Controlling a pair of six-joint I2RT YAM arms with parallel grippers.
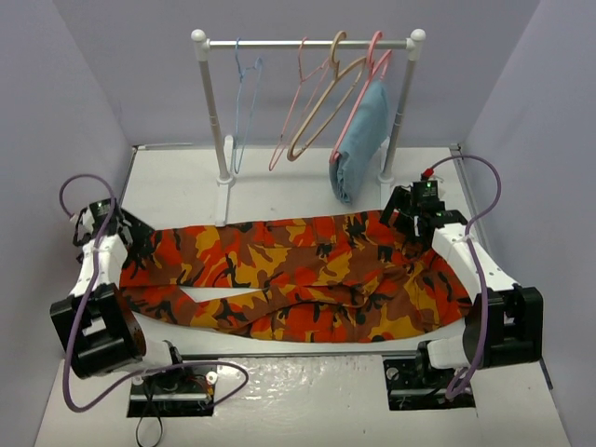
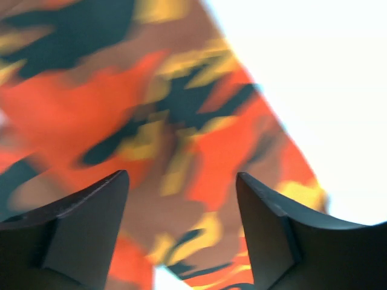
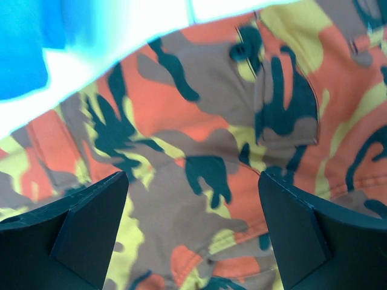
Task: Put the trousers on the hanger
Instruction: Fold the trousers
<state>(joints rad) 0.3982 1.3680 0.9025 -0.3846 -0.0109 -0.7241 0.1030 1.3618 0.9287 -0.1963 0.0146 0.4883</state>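
The camouflage trousers (image 1: 298,275) lie spread flat across the table, waist to the right and legs to the left. The light-blue wire hanger (image 1: 244,93) hangs at the left end of the rail (image 1: 307,43). My left gripper (image 1: 140,247) is open and empty just above the leg ends; in the left wrist view (image 2: 181,175) blurred trouser fabric (image 2: 151,109) fills the gap between its fingers. My right gripper (image 1: 410,222) is open and empty over the waist end; in the right wrist view (image 3: 192,175) the trousers (image 3: 199,139) lie close beneath it.
The rack stands at the back on two white posts (image 1: 212,121). On its rail also hang two pink hangers (image 1: 296,102), a tan hanger (image 1: 321,102) and a folded light-blue garment (image 1: 361,140), which hangs down near my right gripper. Grey walls close in both sides.
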